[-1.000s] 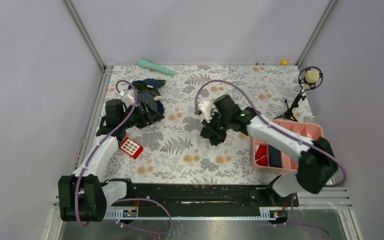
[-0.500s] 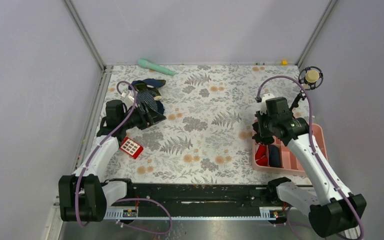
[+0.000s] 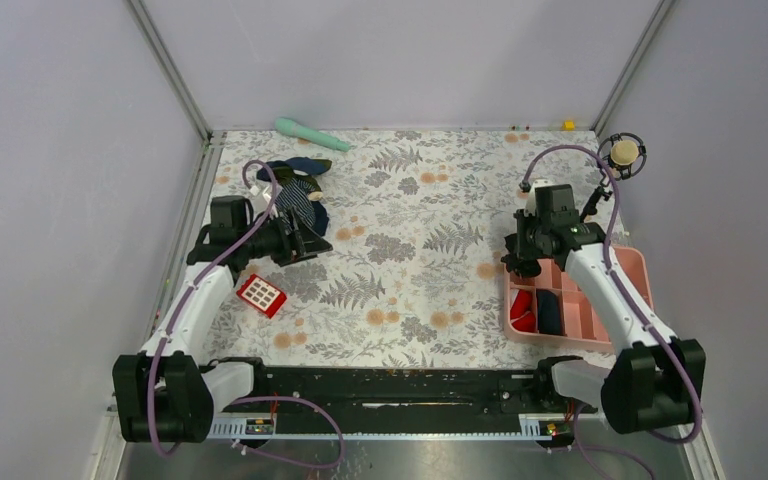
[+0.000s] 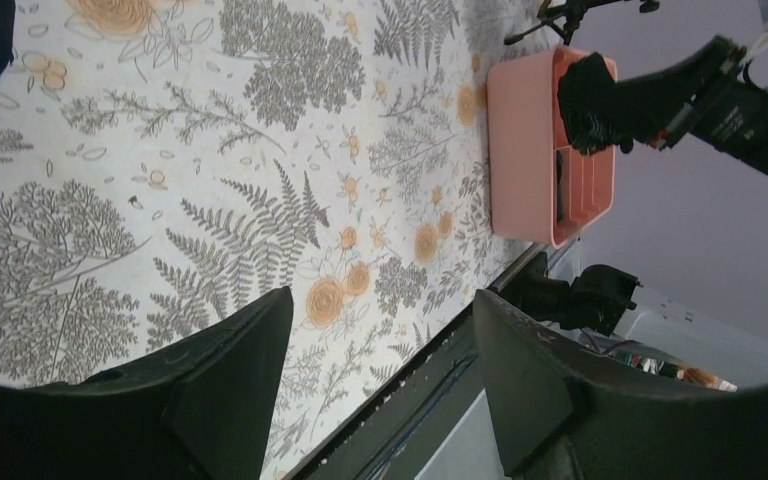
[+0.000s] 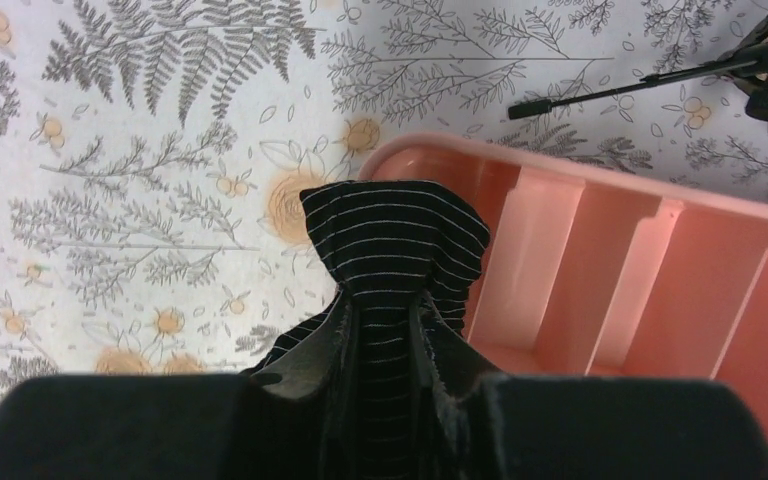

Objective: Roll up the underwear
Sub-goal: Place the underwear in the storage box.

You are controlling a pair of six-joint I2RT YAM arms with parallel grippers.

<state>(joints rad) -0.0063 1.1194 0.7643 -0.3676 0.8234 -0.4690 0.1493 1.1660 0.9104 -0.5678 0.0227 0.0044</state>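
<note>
The underwear [image 5: 395, 230] is a bunched black cloth, and thin white lines show on it up close. No orange tag shows. My right gripper [image 5: 385, 320] is shut on it and holds it over the far-left corner of the pink tray [image 5: 610, 200]. In the top view that gripper [image 3: 517, 262] hangs at the tray's left edge [image 3: 505, 290]. My left gripper [image 3: 305, 240] is open and empty, well above the mat beside the navy striped garment [image 3: 295, 200]. Its fingers [image 4: 230, 380] frame bare mat.
The pink tray holds a red cloth roll [image 3: 522, 308] and a dark roll [image 3: 550, 315]. A red keypad [image 3: 262, 294] lies near the left arm. A teal handle [image 3: 310, 133] lies at the back. A small microphone on a tripod [image 3: 620, 155] stands behind the tray.
My right arm swung from the middle of the mat to the tray at the right, carrying the underwear. My left gripper shifted slightly and stays open.
</note>
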